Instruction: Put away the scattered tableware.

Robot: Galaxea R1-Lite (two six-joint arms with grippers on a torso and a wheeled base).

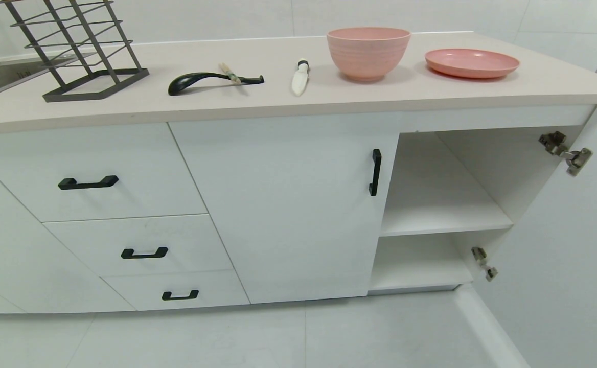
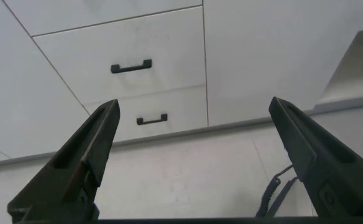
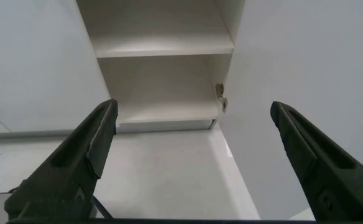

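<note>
Nearest in: left gripper [image 2: 194, 104] spread wide, holding nothing, facing the drawers [image 2: 138, 43]; right gripper [image 3: 194, 104] also spread and empty, facing the open cabinet [image 3: 163, 43]. By my read you're at zero progress. The bowl [image 1: 368, 52], plate [image 1: 472, 63], white utensil [image 1: 300, 77] and black spoon [image 1: 201, 82] all sit on the counter [image 1: 278, 105], and both cabinet shelves [image 1: 444, 217] are bare. All four pieces are left to stow. The door [image 1: 559, 230] is already swung open, so that step looks done. A wooden stick [image 1: 230, 73] lies across the spoon handle; can't tell what it is. The rack [image 1: 81, 56] and sink [image 1: 2, 76] are cut off at the frame edge. The drawers are shut, contents unknown.
</note>
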